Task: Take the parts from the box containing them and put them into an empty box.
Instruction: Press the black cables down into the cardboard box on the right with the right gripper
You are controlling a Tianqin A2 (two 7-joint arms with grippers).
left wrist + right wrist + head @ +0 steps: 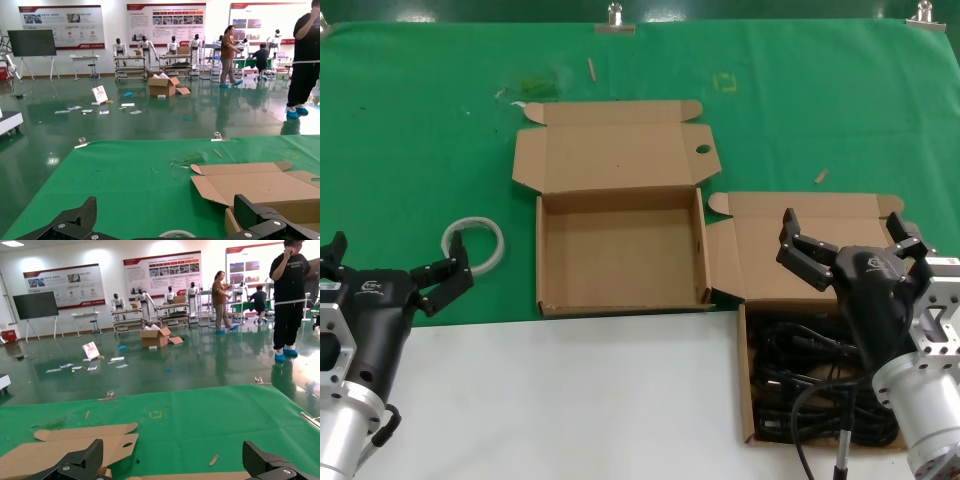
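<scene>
Two surfaces: green cloth (420, 120) over the far part of the table, clipped at its back edge, white tabletop (550, 400) near the robot. Wrist views look past the cloth into a big hall with a glossy green floor, wall posters, robots on racks, a few people standing.

Empty box (620, 255) sits mid-table on the cloth, tray long axis running left-right, plain lid with one round hole folded back flat away from the robot. Box of cords (820, 330) lies just right of it, nearly touching at the corner, half on white; its lid also opens away from the robot, with a side wing toward the empty box. Black power cords (810, 385) lie piled and tangled inside that tray, no clear direction, partly hidden by the right arm.

Right gripper (845, 245) hangs over the cord box lid, fingers spread wide, holding nothing. Left gripper (390, 275) is raised at the left edge, fingers wide apart, empty, next to the white tape ring (474, 244) on the cloth
</scene>
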